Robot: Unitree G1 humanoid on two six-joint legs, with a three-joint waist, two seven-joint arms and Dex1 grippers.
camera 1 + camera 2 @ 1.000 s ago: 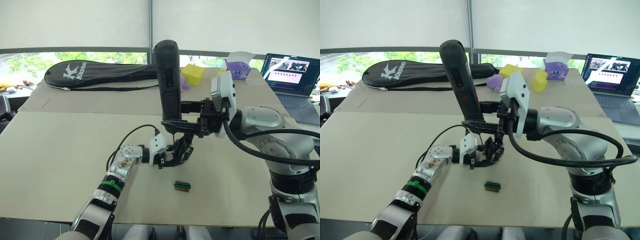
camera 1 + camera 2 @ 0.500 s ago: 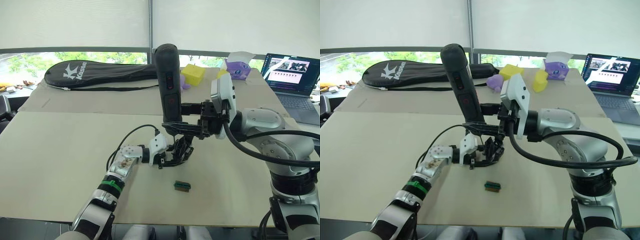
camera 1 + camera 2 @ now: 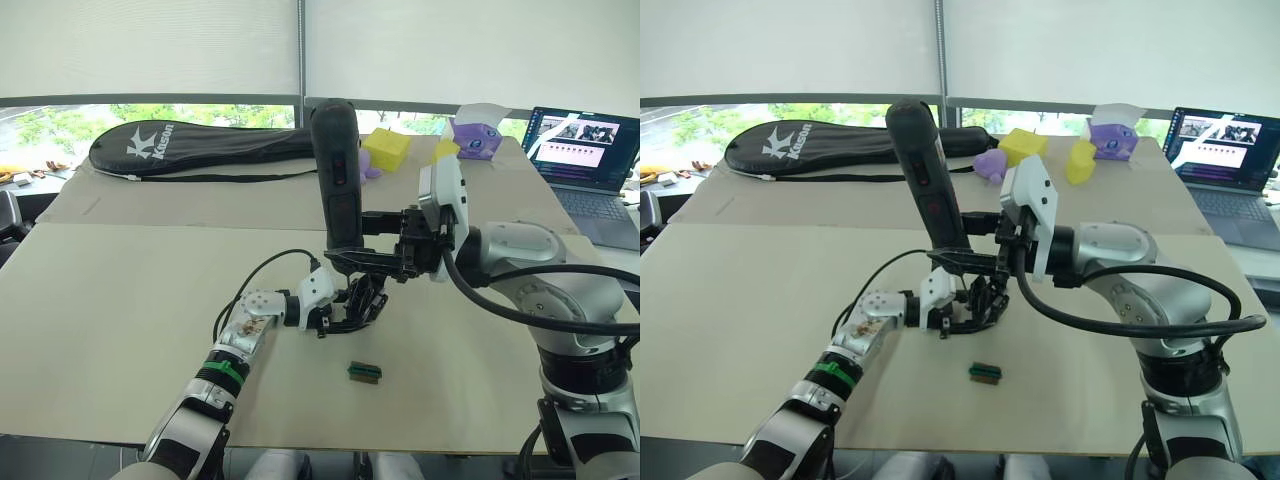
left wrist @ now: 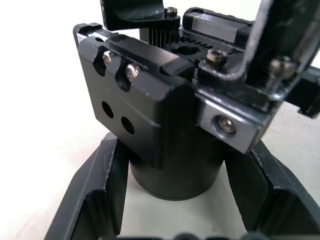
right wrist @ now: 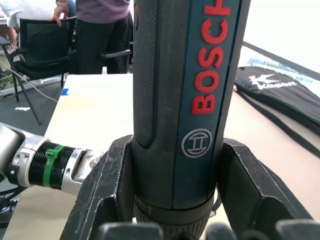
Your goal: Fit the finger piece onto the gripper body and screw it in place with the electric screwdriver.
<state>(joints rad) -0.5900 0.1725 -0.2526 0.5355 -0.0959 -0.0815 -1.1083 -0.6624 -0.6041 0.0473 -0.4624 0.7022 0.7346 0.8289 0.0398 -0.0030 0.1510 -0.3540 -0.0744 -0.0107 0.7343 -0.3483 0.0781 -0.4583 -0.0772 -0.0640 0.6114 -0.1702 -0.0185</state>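
Gripper body (image 3: 362, 303), a squat black assembly of screws, gears and linkages, sits on the pale table (image 3: 120, 300) just off centre, clamped at its round base between the two black fingers of the left gripper (image 3: 335, 312). At its twelve o'clock the electric screwdriver (image 3: 338, 180) stands nearly upright, nose down well above the assembly, its lower barrel gripped tight by the right gripper (image 3: 368, 240), which reaches in from three o'clock. The right wrist view reads "BOSCH" (image 5: 212, 55) in red up the blue-grey barrel, with the maker's round emblem below it. At five o'clock from the assembly, a little apart, lies a small green-brown block (image 3: 365, 372). Across the far table at eleven o'clock stretches a black racket bag (image 3: 200, 148) lettered "Kason" in white. A yellow block (image 3: 386, 150) and purple shapes (image 3: 474, 138) sit at one o'clock; an open laptop (image 3: 590, 160) glows at two o'clock. The finger piece cannot be told apart from the black assembly.
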